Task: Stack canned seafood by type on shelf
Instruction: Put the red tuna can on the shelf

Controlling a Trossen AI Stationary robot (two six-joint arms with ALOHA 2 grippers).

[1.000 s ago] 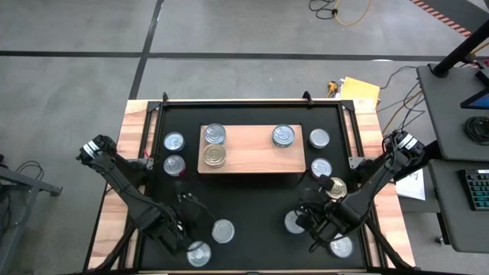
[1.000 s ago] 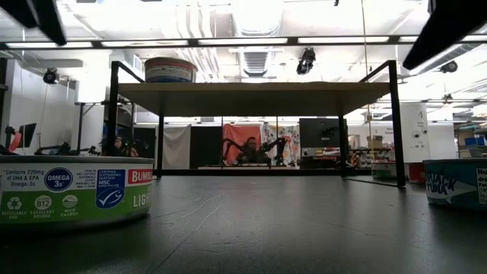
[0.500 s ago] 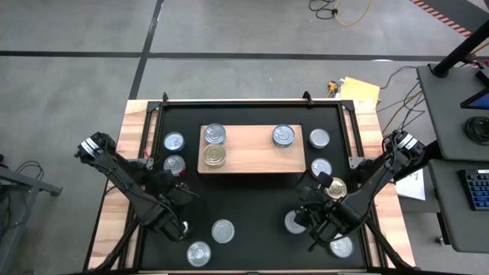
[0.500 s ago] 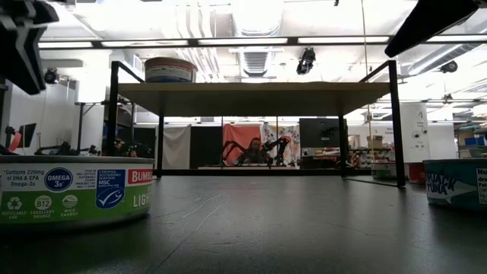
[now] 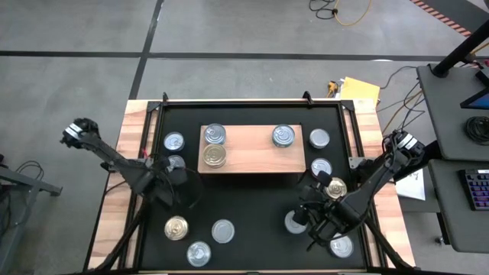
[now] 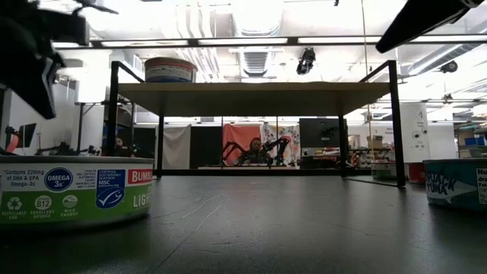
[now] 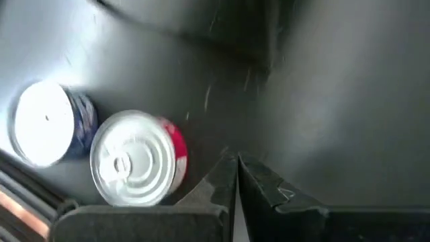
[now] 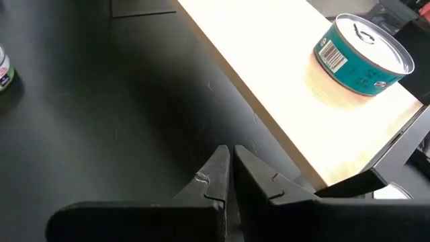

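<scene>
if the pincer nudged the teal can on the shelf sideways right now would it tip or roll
Probably neither. The teal can is short and wide and sits flat on the shelf, so it would likely slide, not tip. Its metal wall looks rigid, so it should not dent. It stands near the board's end, so a long push could drop it off.
</scene>
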